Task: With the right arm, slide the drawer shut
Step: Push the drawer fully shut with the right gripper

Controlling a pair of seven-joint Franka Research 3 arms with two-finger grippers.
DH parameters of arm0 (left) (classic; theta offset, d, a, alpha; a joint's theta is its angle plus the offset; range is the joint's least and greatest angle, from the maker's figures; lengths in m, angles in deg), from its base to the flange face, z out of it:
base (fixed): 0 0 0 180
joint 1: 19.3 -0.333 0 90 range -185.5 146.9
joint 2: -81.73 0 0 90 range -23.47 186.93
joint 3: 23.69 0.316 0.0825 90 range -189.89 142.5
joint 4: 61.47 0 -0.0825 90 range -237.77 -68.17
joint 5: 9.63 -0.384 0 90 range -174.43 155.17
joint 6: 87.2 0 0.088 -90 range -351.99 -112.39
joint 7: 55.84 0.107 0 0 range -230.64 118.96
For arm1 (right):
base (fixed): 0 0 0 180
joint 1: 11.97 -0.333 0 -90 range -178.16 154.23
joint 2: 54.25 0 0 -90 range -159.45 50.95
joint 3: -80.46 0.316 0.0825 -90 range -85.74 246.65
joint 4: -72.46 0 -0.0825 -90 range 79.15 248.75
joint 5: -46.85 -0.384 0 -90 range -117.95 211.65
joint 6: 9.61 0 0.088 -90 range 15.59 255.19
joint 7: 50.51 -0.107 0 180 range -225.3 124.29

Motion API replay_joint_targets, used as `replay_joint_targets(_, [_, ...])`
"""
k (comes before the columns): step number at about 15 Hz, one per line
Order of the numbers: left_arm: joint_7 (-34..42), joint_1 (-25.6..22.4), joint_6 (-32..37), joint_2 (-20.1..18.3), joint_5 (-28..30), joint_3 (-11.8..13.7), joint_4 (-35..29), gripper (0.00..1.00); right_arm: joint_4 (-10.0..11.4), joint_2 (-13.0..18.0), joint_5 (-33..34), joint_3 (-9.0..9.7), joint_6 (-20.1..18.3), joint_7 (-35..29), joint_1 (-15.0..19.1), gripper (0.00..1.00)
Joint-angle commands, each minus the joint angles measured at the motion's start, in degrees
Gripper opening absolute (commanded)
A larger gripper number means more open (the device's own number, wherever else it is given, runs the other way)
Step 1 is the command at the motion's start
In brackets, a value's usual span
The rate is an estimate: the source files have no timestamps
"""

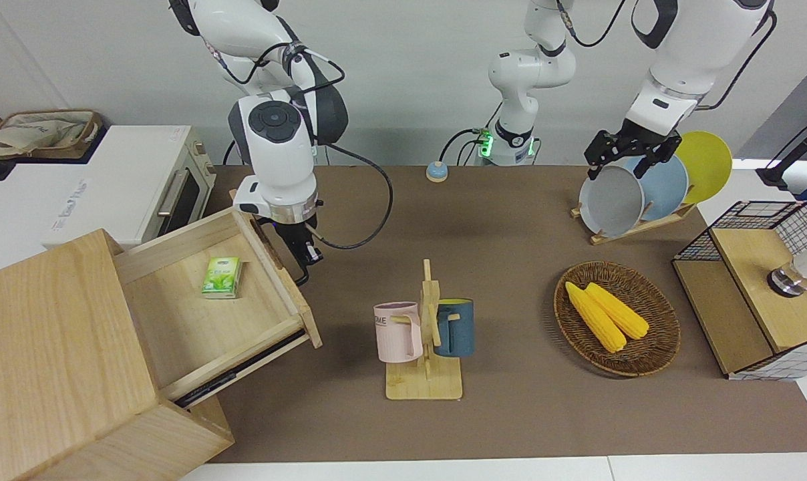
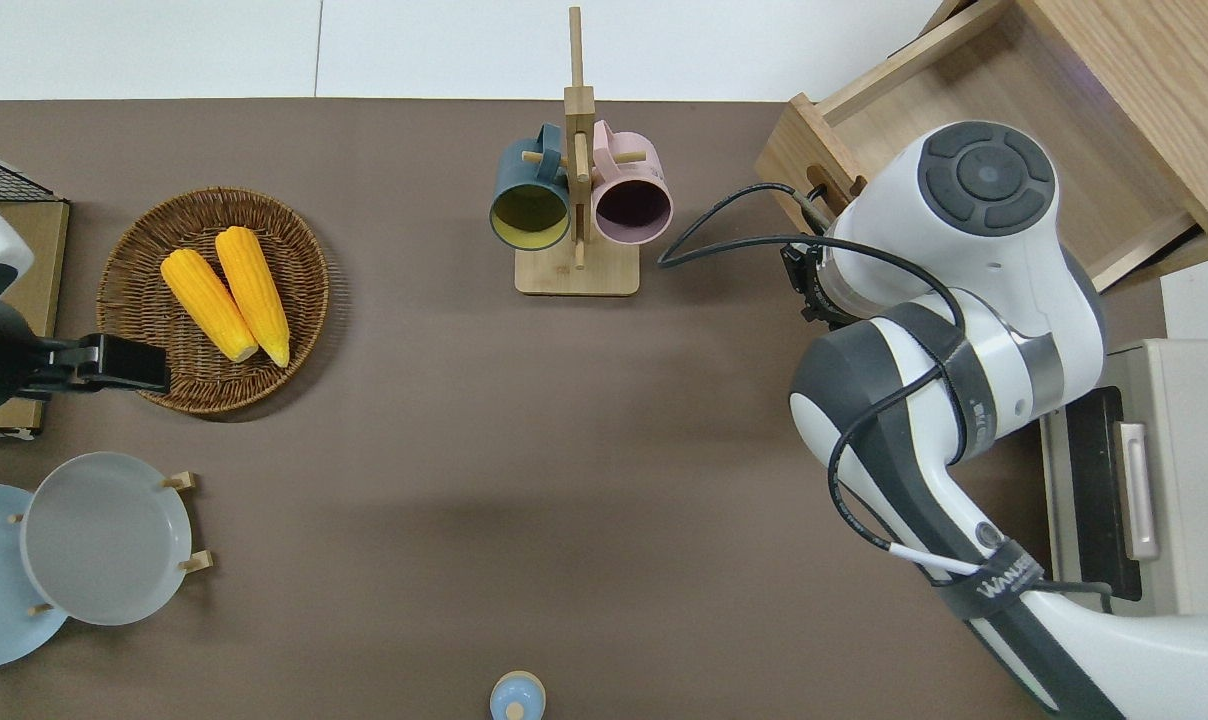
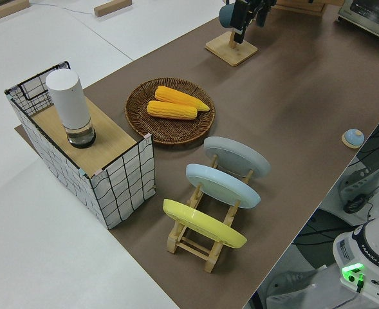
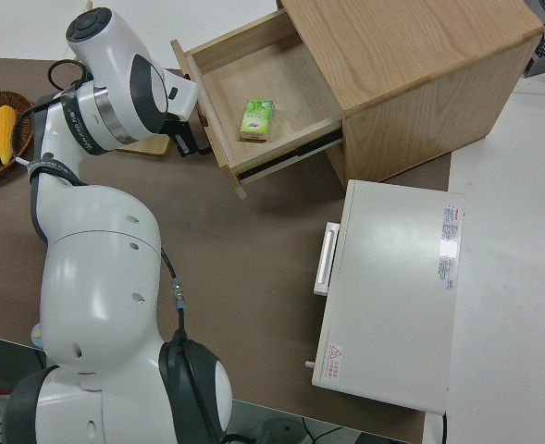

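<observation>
The light-wood drawer [image 1: 196, 327] stands partly out of the pale wooden cabinet [image 1: 49, 347], with a small green packet [image 1: 222, 277] lying in it. My right gripper [image 1: 302, 257] is low at the drawer's front panel [image 1: 280, 274], on the side toward the mug rack. The right side view shows the same: the gripper [image 4: 187, 139] is against the front of the drawer [image 4: 281, 83]. In the overhead view the arm's wrist hides the gripper and much of the drawer [image 2: 894, 110]. The left arm is parked, its gripper [image 1: 617, 167] open.
A wooden mug rack [image 1: 425, 327] with a pink and a blue mug stands close to the drawer's front. A white toaster oven [image 1: 109, 187] sits beside the cabinet, nearer the robots. A wicker basket [image 1: 657, 347] with corn, a plate rack [image 1: 644, 187] and a wire-grid box [image 1: 757, 287] stand toward the left arm's end.
</observation>
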State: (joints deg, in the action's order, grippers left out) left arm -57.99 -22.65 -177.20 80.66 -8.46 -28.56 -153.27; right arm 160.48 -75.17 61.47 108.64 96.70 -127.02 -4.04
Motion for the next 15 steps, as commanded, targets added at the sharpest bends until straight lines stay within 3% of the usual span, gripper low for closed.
replay_joint_targets(1, [0.4,0.3,0.3,-0.4,-0.7,0.2,0.0,1.00,-3.5,-2.9,3.7,2.58,-1.4,-1.1,3.1,0.000])
replay_joint_targets(4, [0.4,0.3,0.3,-0.5,-0.7,0.2,0.0,1.00,-4.8,-4.2,6.1,5.03,-1.5,-1.0,5.4,0.000])
replay_joint_targets(6, [0.4,0.3,0.3,-0.5,-0.7,0.1,0.0,1.00,-6.6,-5.4,8.1,5.74,-2.9,-0.9,6.3,0.000])
replay_joint_targets(8, [0.4,0.3,0.3,-0.5,-0.7,0.2,0.0,1.00,-8.3,-6.8,10.2,7.84,-3.9,-0.8,7.5,0.000])
replay_joint_targets(15, [0.4,0.3,0.3,-0.5,-0.7,0.2,0.0,1.00,-13.8,-10.4,13.6,8.38,-5.1,-0.8,9.2,0.000])
